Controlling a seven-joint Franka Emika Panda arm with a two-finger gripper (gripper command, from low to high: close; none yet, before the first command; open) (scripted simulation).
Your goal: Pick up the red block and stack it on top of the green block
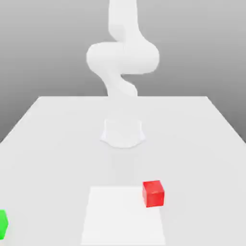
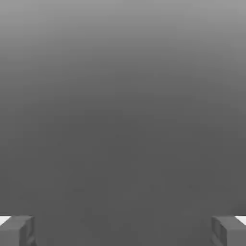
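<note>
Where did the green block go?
In the exterior view, the green block sits on the white table at the far left edge of the picture, partly cut off. It is well apart from the red block, which lies to its right.

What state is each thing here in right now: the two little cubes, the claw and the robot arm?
red block: resting flat on the table, free, nothing touching it.
green block: on the table at the exterior view's left edge, partly cut off, apart from the red block, nothing stacked on it.
claw: open, fingertips spread wide, nothing between them.
robot arm: raised above the table, away from both blocks.
</note>
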